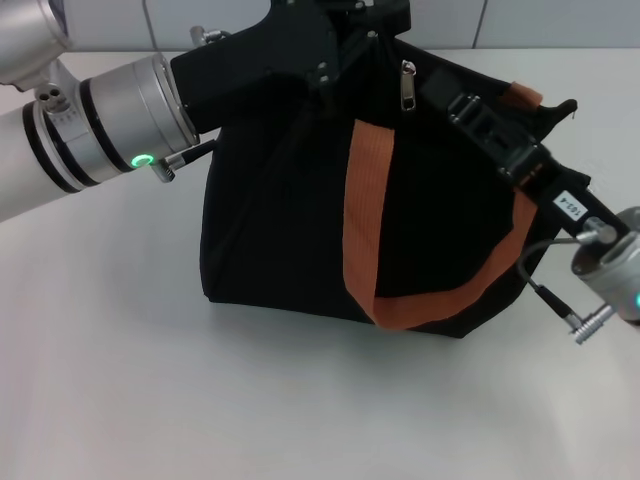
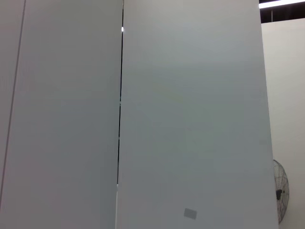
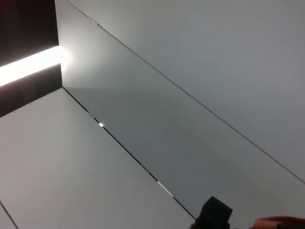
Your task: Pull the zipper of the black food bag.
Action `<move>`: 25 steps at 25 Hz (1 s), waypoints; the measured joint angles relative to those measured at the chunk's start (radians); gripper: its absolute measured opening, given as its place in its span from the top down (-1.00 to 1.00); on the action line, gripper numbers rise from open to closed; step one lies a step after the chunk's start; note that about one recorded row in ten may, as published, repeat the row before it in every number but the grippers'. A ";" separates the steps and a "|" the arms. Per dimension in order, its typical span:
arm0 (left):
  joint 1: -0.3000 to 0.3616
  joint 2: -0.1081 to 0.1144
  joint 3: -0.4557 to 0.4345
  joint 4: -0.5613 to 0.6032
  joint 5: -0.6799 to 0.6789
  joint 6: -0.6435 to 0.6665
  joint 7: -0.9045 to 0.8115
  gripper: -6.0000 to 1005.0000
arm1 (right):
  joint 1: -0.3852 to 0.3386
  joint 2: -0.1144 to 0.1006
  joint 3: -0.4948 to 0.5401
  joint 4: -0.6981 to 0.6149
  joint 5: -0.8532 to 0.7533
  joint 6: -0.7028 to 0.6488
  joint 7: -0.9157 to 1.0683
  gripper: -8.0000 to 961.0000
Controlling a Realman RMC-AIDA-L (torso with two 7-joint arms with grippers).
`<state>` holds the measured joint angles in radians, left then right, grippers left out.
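Note:
The black food bag (image 1: 270,230) stands on the white table, with an orange-brown strap handle (image 1: 368,200) looping down its front. The silver zipper (image 1: 409,88) hangs on the zip track at the bag's top, right of the middle. My left gripper (image 1: 335,45) is at the bag's top left edge, against the fabric. My right gripper (image 1: 480,118) reaches in from the right and lies on the bag's top right, a short way right of the zipper. A second bit of orange strap (image 1: 522,96) shows behind it. The wrist views show mostly walls, apart from a fan, ceiling lights, a black piece and an orange strap edge (image 3: 281,222).
The white table (image 1: 120,380) stretches in front and left of the bag. A tiled wall runs behind it. My right arm's cable and connector (image 1: 560,310) hang beside the bag's right side. A wall fan (image 2: 281,195) shows in the left wrist view.

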<state>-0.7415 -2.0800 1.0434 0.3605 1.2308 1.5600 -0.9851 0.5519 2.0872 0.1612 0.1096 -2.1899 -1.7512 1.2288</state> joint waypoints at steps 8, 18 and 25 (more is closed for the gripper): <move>-0.004 0.000 0.002 -0.009 -0.024 -0.003 0.005 0.91 | 0.049 0.000 -0.009 0.022 -0.015 0.077 0.000 0.38; -0.006 0.000 0.006 -0.010 -0.026 -0.014 0.007 0.89 | 0.046 0.000 -0.006 0.022 -0.025 0.096 0.001 0.39; -0.007 0.000 0.007 -0.009 -0.026 -0.014 0.006 0.88 | 0.047 -0.001 -0.006 0.022 -0.027 0.097 0.000 0.40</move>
<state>-0.7487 -2.0801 1.0508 0.3513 1.2050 1.5460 -0.9793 0.5993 2.0860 0.1554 0.1312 -2.2168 -1.6538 1.2290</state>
